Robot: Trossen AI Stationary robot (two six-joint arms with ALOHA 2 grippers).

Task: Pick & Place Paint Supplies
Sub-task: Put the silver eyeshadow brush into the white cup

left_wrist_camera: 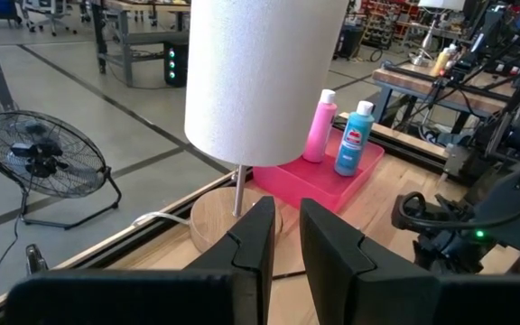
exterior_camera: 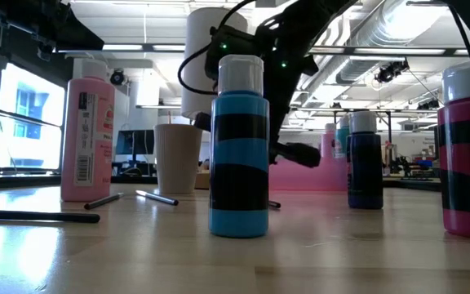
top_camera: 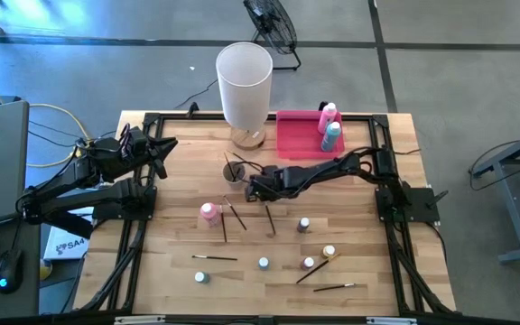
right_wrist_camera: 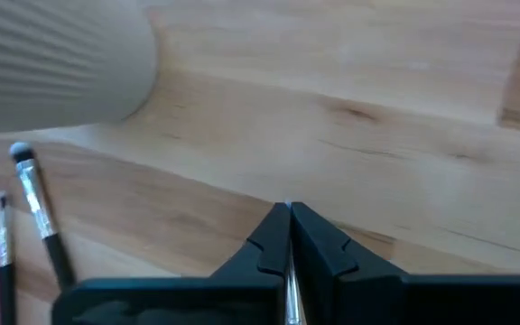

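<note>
A thin paintbrush (right_wrist_camera: 289,302) is pinched between the closed fingers of the right gripper (top_camera: 253,187), its pale shaft showing in the slit where the two fingers meet. That gripper sits low over the wooden tabletop (top_camera: 359,208) near its middle, close to a ribbed paper cup (top_camera: 235,169) that stands in front of the lamp's round wooden base (top_camera: 249,137).

Two more paintbrushes (right_wrist_camera: 39,217) lie on the wood just beside the gripper, and others are scattered toward the front: one near the left front (top_camera: 215,258) and two near the right front (top_camera: 318,269). A taller pink paint bottle (top_camera: 208,213) stands left of centre. Small bottles dot the front half, among them a blue one (top_camera: 201,277) and a pale-capped one (top_camera: 304,223).

At the back right, a pink rectangular tray (top_camera: 298,135) holds a pink bottle (top_camera: 329,115) and a teal bottle (top_camera: 332,135), upright and side by side. The tall white lampshade (top_camera: 244,83) rises just left of the tray.

The left gripper (left_wrist_camera: 280,236) waits at the table's left edge, facing the lamp, its fingers set narrowly apart with nothing between them.
</note>
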